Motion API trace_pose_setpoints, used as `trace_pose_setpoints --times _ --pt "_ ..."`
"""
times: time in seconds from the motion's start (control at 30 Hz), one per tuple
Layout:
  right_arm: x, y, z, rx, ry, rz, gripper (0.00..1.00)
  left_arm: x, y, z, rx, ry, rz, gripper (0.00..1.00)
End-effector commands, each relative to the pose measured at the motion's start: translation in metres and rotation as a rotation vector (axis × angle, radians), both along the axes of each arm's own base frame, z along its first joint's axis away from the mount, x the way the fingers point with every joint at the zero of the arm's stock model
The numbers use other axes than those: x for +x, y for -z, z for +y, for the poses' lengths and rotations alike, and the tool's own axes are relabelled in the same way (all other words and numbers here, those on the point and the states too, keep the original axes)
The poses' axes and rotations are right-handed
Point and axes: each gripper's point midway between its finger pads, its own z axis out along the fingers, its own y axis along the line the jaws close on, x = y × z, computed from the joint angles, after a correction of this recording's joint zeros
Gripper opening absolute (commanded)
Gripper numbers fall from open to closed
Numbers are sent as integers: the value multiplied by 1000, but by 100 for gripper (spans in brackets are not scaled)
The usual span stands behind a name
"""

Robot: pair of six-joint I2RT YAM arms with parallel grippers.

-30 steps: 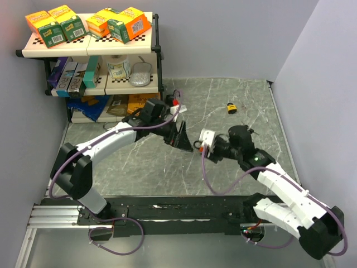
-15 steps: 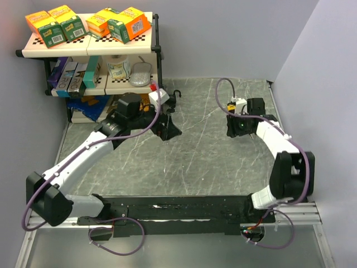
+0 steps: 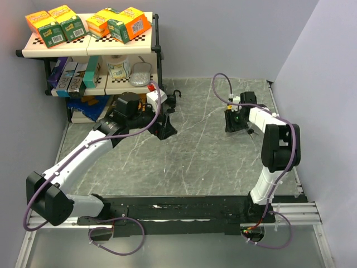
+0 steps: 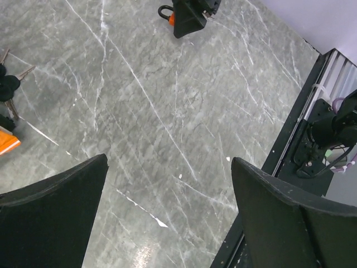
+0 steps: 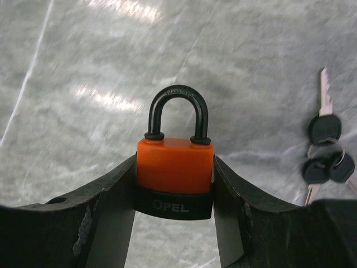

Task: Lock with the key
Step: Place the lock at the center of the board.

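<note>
An orange padlock [image 5: 175,159] with a black base and a closed black shackle sits between the fingers of my right gripper [image 5: 175,174], which is shut on its sides. In the top view that gripper [image 3: 233,120] is at the back right of the table and covers the padlock. A bunch of black-headed keys [image 5: 326,151] lies on the table beyond the padlock; the bunch [image 4: 8,84] also shows in the left wrist view and, in the top view, as the small dark keys [image 3: 175,95] beside the right gripper. My left gripper [image 4: 168,163] hangs open over bare table [image 3: 165,127], nothing between its fingers.
A shelf rack [image 3: 89,47] with cartons and boxes stands at the back left, with bags under it. Walls close the table at the back and right. The black base rail [image 3: 178,207] runs along the near edge, also seen as the rail [image 4: 290,128] in the left wrist view.
My right arm has swung from the table's middle to the back right, carrying the padlock. My left arm has drawn back towards the shelf, still open.
</note>
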Motion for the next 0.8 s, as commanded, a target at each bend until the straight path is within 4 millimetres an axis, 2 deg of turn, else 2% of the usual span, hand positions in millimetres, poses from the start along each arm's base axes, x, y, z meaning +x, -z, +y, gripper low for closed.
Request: trace_pose_setpoints --times 0.0,0.17,0.37,0.43,0.53,0.67,0.77 --pt "22 -10 -8 -25 61 -35 9 -1 -11 2 -10 29 -41 96" --pt "23 -2 -11 -39 93 -3 17 3 -7 2 -8 35 -31 96" --pt "25 7 -15 -53 123 24 36 9 -4 6 3 25 -26 96" --pt "24 12 -17 -66 135 39 37 11 -2 7 6 17 -20 96" --pt "23 17 -19 -72 149 58 44 13 0 8 15 5 -12 96" --pt "25 17 -19 -72 156 57 66 14 5 8 31 2 10 96" --pt "24 16 -18 -63 168 61 77 13 13 7 40 7 43 96"
